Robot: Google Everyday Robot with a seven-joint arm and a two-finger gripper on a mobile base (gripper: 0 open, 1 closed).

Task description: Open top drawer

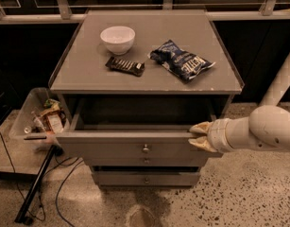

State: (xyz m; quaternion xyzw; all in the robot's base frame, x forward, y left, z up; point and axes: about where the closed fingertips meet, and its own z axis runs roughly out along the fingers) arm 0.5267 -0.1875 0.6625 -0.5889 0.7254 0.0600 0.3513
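- top drawer (111,148): pulled well out of the cabinet (69,105), front panel hanging forward of the two lower fronts.
- Its small round knob (145,148) sits mid-front, untouched.
- Drawer interior: only bare grey floor and walls show; the back part is in shadow under the worktop (88,77).
- gripper (197,136): at the right end of the drawer's front panel, on its top edge.
- Fingers (200,127) are a narrow gap apart, one behind the panel and one in front, and look clamped on the panel.
- The white arm (258,131) reaches in from the right.
- Middle drawer (111,161) and bottom drawer (116,178): both closed, with the middle one mostly hidden under the open one.
- White bowl (117,45): upright at the rear left of the worktop, inside reads plain white.
- Dark wrapped bar (125,65) lies just in front of the bowl, not touching it.
- Blue chip bag (181,60) lies flat to the right of the bar.
- Clear plastic bin (26,112): on the floor left of the cabinet, holding a jumble of packets (50,119); can't tell which ones.
- Black pole (36,186) leans across the floor below the bin, with a cable (59,197) beside it.
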